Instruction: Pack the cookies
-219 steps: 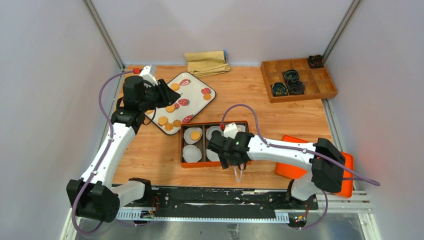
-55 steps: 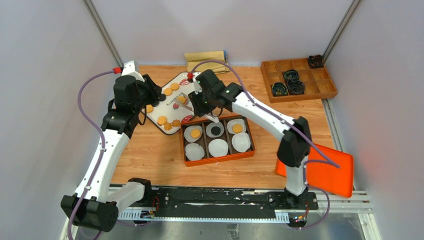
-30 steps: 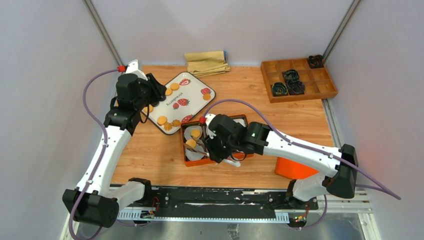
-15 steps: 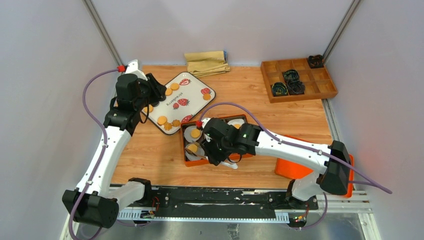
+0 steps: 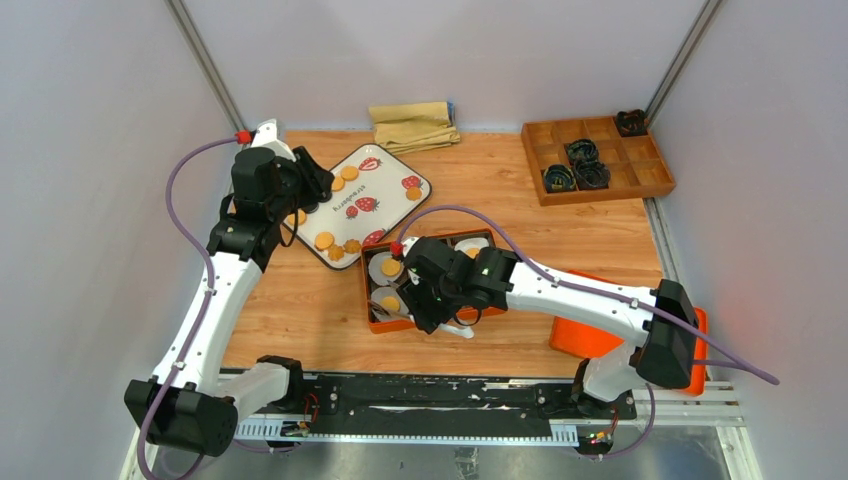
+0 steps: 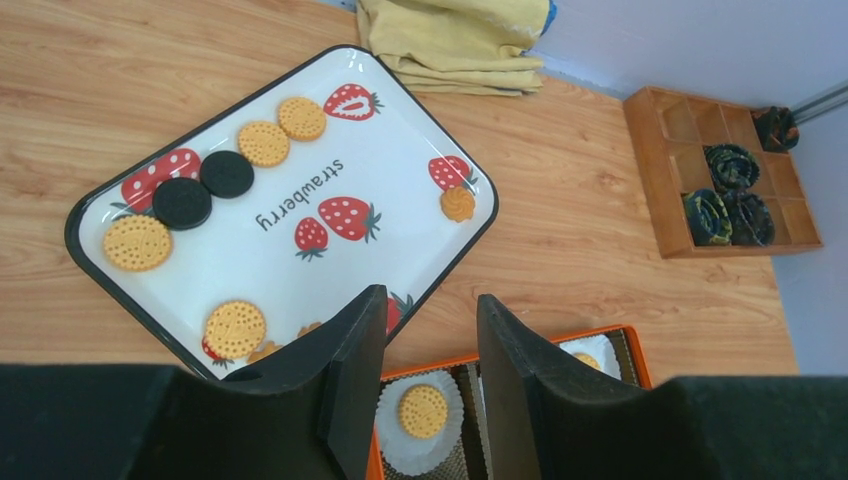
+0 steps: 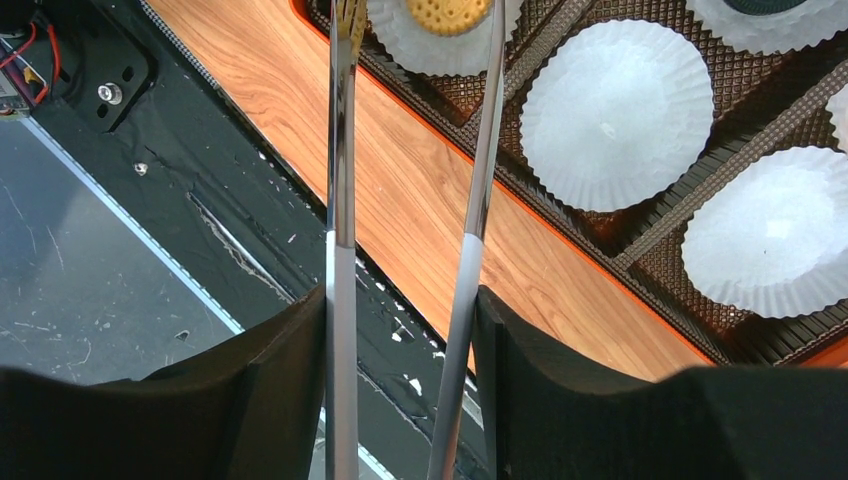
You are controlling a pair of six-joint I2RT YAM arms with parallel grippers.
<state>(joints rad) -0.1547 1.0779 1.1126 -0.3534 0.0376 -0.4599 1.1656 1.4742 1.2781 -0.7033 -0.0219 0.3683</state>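
Golden cookies (image 6: 137,243) and two black cookies (image 6: 227,173) lie on the white strawberry plate (image 6: 400,170), which also shows in the top view (image 5: 425,185). My left gripper (image 6: 430,320) is open and empty above the plate's left end. The orange box (image 5: 372,325) holds white paper cups. My right gripper (image 7: 400,310) is shut on metal tongs (image 7: 342,200), whose arms are spread on either side of a golden cookie (image 7: 440,12) lying in the front-left cup (image 5: 390,303). Another golden cookie (image 5: 391,268) lies in the back-left cup. Two cups (image 7: 603,112) beside the tongs are empty.
A folded yellow cloth (image 5: 413,125) lies at the back. A wooden compartment tray (image 5: 597,160) with dark items stands at the back right. An orange lid (image 5: 685,340) lies at the right, under my right arm. The black base rail (image 7: 250,230) runs just in front of the box.
My right arm has carried a golden cookie in the tongs from the plate to the box's front-left cup, where it now lies. The left arm has drawn back a little to the left.
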